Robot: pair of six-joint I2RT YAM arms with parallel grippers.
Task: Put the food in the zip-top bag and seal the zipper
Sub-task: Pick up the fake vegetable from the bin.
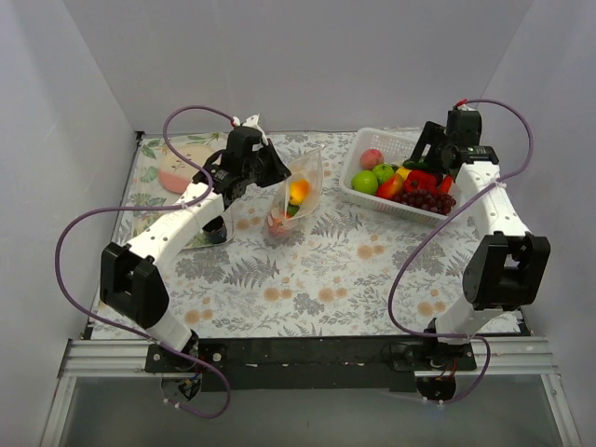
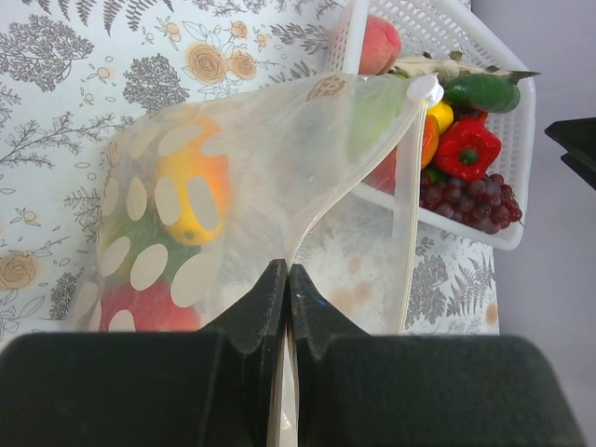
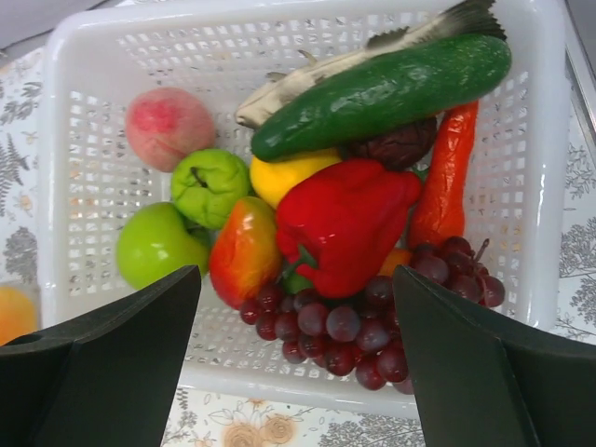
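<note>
My left gripper [image 1: 277, 173] [image 2: 288, 275] is shut on the edge of the zip-top bag [image 1: 300, 191] [image 2: 270, 158] and holds it up over the table. Inside the bag lie an orange-yellow fruit [image 2: 191, 191], a green piece [image 2: 126, 244] and a red piece [image 2: 140, 307]. The zipper [image 2: 410, 214] hangs down the bag's right side, with a white slider [image 2: 425, 90] at its top. My right gripper [image 1: 428, 154] [image 3: 296, 272] is open and empty above the white basket [image 3: 56, 140]. In the basket are a red pepper [image 3: 349, 219], grapes [image 3: 372, 326], a cucumber [image 3: 382, 88] and green apples [image 3: 154, 244].
The white slotted basket [image 1: 351, 189] stands at the back right, close beside the bag. A pink plate [image 1: 182, 172] lies at the back left, behind my left arm. White walls close in the leaf-patterned table [image 1: 326, 279] on three sides.
</note>
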